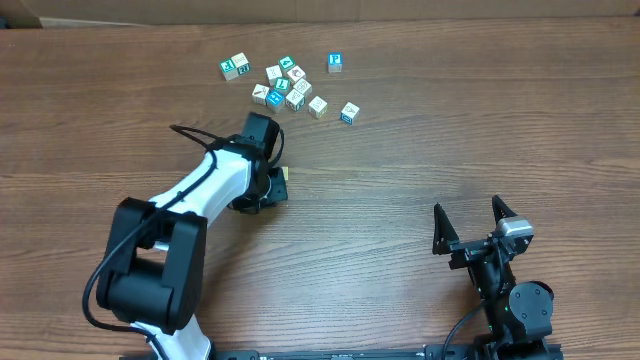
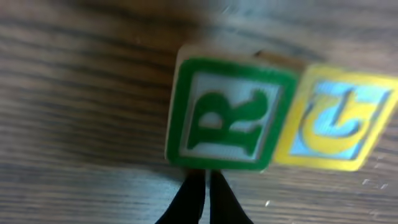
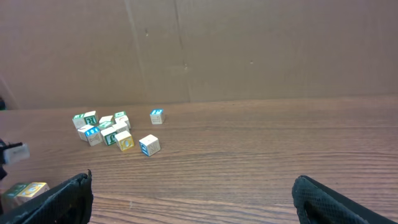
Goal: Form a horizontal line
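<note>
The left fingers (image 2: 194, 200) are pressed together with nothing between them. Their dark tips sit just below a green R cube (image 2: 227, 115) that rests on the wood-grain counter (image 1: 450, 120). Whether the tips touch it is unclear. A yellow-framed cube (image 2: 336, 121) with a blue face stands edge to edge with the R cube on its right and is turned slightly askew, so the two make a short row. From overhead the left arm (image 1: 205, 185) covers that row almost entirely, leaving only a pale sliver beside the wrist. The row lies near the middle of the counter, apart from the cluster of cubes (image 1: 290, 85) toward the far edge. The right fingers (image 3: 339, 199) stand wide apart and empty, well above the near right of the counter, well away from every cube.
</note>
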